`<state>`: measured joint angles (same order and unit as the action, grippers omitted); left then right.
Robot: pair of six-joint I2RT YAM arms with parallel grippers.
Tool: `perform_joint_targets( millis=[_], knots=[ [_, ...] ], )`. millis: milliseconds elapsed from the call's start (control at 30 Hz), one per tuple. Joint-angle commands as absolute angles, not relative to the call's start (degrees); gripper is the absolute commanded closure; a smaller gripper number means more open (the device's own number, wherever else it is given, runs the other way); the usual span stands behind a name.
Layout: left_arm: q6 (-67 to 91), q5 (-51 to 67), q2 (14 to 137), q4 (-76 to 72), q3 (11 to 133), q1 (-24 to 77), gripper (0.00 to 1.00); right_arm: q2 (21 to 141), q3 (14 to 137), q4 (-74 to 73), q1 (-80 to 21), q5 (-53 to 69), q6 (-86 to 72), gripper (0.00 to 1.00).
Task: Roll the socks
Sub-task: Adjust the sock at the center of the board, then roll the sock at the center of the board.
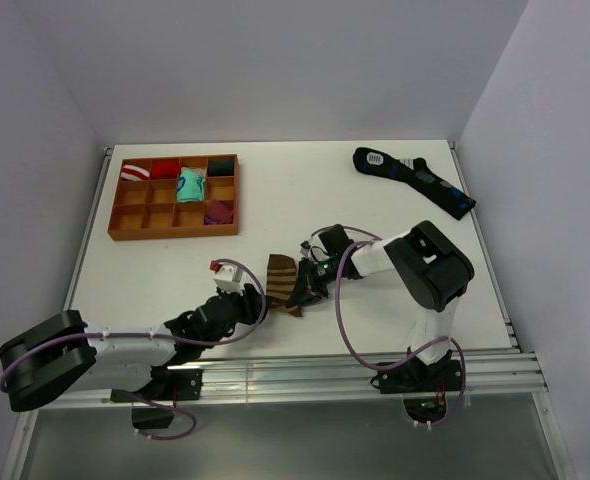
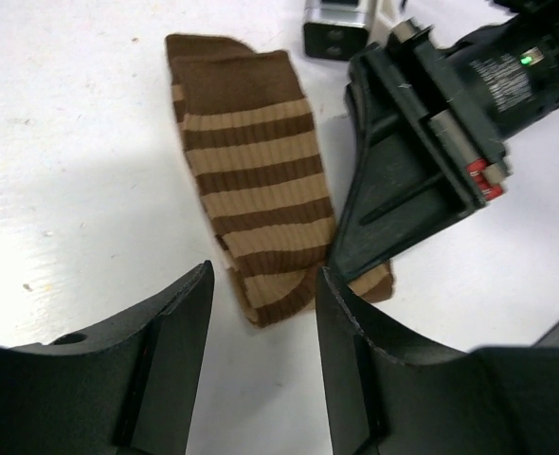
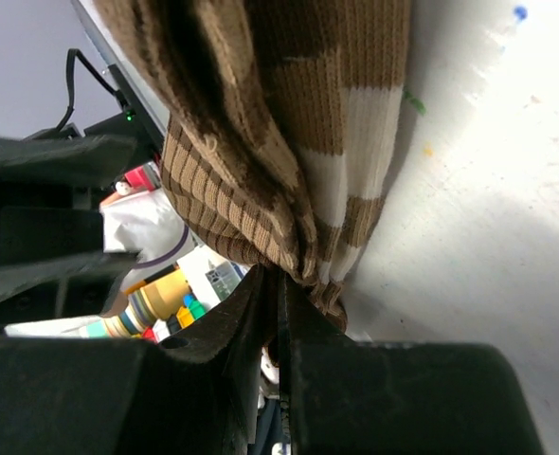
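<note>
A brown and tan striped sock (image 1: 279, 279) lies flat near the table's front centre; it is in the middle of the left wrist view (image 2: 256, 190) and fills much of the right wrist view (image 3: 261, 142). My right gripper (image 1: 297, 298) is shut on the sock's near right edge, its fingers (image 3: 261, 322) pinching bunched fabric. My left gripper (image 1: 243, 300) is open and empty just left of and in front of the sock's near end, its fingers (image 2: 180, 313) a little short of the fabric. A dark blue patterned sock (image 1: 412, 180) lies at the back right.
A wooden divided tray (image 1: 125, 215) at the back left holds several rolled socks: red and white, red, teal, dark blue, purple. The table's front edge with metal rails (image 1: 305, 375) lies just behind the arms' bases.
</note>
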<state>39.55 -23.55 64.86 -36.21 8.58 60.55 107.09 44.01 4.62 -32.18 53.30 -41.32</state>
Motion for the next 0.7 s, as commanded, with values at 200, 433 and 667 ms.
perform_joint_targets(
  millis=[200, 433, 667],
  knots=[
    [37.0, -27.8, 69.2, -40.7, 8.7, 62.4, 0.39, 108.6, 44.4, 5.0, -30.9, 55.7, -43.5, 0.96],
    [36.9, -27.2, 70.4, -41.9, 9.3, 62.5, 0.34, 109.3, 45.6, 1.7, -30.5, 55.0, -41.4, 0.97],
    [40.3, -31.9, 74.4, -32.0, 16.7, 62.5, 0.41, 102.3, 44.1, -1.2, -30.9, 49.4, -37.1, 0.91]
  ],
)
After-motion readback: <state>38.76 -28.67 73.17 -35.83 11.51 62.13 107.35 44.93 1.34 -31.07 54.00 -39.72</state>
